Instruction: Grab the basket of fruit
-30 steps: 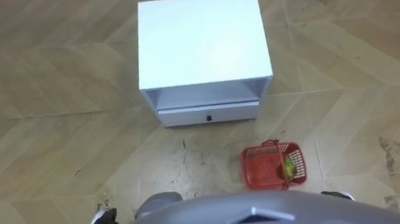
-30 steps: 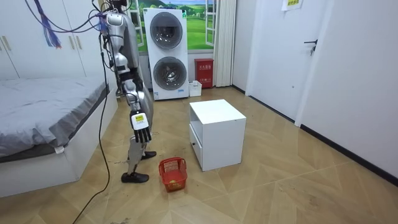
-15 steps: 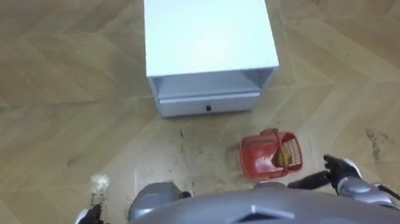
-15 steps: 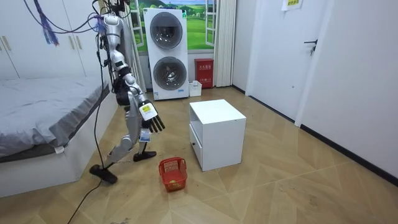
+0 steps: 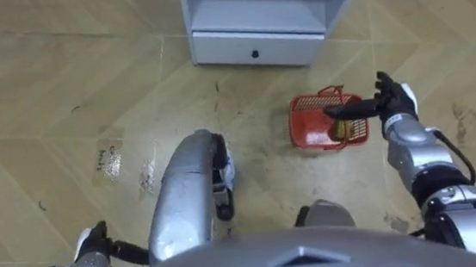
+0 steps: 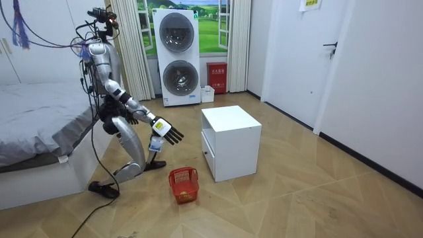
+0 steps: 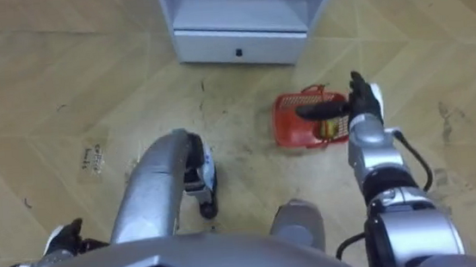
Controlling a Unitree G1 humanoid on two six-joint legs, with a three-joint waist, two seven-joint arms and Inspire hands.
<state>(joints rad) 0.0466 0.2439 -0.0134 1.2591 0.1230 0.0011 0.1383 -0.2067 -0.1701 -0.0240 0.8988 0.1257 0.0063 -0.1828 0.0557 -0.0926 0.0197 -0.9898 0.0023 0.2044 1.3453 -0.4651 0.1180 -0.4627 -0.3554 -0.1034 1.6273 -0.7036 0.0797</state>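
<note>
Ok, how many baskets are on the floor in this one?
1. The red basket stands on the floor in front of the white cabinet, with the open right hand held above it.

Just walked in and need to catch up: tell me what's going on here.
The robot crouches low on the wooden floor by the white cabinet, reaching its right hand, fingers straight, out above the red fruit basket. The basket stands on the floor in front of the cabinet, not yet grasped, with the hand apart from it. The left hand hangs low at its side.
</note>
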